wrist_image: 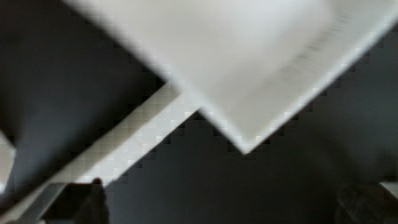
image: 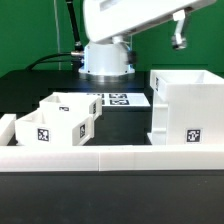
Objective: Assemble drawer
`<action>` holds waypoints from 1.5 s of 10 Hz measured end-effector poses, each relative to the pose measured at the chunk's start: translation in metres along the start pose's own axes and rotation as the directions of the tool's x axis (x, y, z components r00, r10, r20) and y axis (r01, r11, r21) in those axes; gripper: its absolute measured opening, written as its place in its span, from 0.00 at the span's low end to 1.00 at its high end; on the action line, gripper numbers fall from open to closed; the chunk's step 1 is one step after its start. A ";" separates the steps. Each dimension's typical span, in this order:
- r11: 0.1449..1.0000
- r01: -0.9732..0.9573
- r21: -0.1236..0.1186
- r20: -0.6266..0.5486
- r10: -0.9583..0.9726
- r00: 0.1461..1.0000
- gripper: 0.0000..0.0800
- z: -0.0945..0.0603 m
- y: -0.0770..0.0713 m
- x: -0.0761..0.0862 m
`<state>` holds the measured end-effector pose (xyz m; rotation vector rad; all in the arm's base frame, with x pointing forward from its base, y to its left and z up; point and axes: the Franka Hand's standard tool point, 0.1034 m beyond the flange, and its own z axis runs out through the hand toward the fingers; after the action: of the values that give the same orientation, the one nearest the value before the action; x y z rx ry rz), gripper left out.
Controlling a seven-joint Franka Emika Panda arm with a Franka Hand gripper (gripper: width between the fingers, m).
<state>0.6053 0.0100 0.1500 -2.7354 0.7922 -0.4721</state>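
The tall white box casing (image: 186, 110) stands on the black table at the exterior view's right, with a square marker low on its near face. Two small open-top trays (image: 38, 128) (image: 78, 108) sit together at the left, each with a marker. My gripper (image: 180, 32) hangs in the air off to the side of the casing and touches nothing. In the wrist view the gripper (wrist_image: 222, 206) is open and empty; its dark fingertips (wrist_image: 71, 204) show far apart at the picture's edge. A blurred white corner (wrist_image: 231, 60), probably the casing, and a white strip (wrist_image: 125, 135) are in view.
The marker board (image: 120, 100) lies flat on the table in front of the robot's white base (image: 106, 58). A low white wall (image: 110, 157) runs across the table. Black cables run behind the base at the left.
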 end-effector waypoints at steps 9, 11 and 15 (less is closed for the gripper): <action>0.984 0.169 -0.063 0.003 -0.169 0.986 0.81 0.006 0.082 0.013; 0.993 0.120 -0.024 0.112 -0.116 0.987 0.81 0.010 0.112 0.024; 0.998 0.048 -0.045 0.151 -0.040 0.988 0.81 0.043 0.136 0.023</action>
<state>0.5758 -0.1077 0.0719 -2.7982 0.7152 -0.2541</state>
